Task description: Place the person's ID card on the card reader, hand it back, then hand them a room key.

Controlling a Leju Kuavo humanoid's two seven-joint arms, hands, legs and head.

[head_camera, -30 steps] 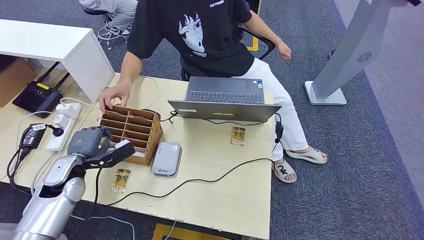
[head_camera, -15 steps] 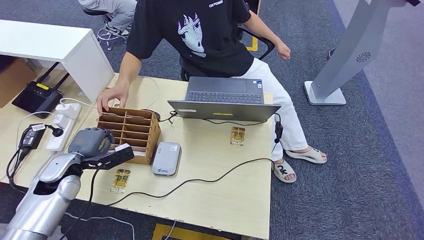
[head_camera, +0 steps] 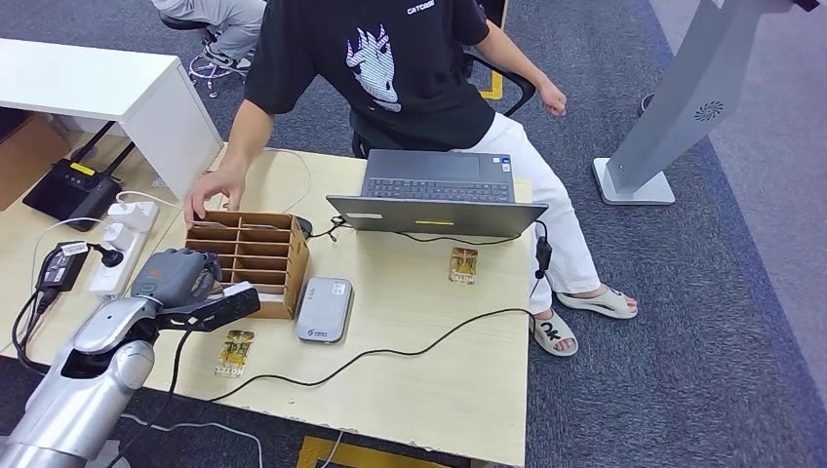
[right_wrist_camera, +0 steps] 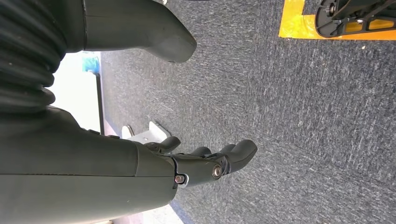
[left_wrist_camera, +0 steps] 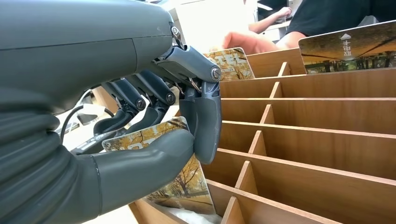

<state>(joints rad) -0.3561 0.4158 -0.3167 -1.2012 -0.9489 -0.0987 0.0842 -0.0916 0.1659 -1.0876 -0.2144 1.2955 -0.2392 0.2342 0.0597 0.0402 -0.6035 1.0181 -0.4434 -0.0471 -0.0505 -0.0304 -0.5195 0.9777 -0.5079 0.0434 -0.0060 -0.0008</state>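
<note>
Left hand [head_camera: 180, 283] at lower left, thumb and fingers pinching a room key card [left_wrist_camera: 175, 186], drawn slightly back from the wooden card rack [head_camera: 255, 249] since a second ago. Key still in the front slot, not yet lifted out. Right hand [right_wrist_camera: 205, 163] hanging loose, holding nothing.

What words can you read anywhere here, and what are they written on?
"CATCASS", roughly; small white print near the collar of the person's black T-shirt.
Chinese characters, too blurred to read, on the card standing in the wooden organizer.
Print on the card the left hand pinches: covered, unreadable.
Card lying on the table: "HOTEL".
Laptop sticker: too small.
</note>
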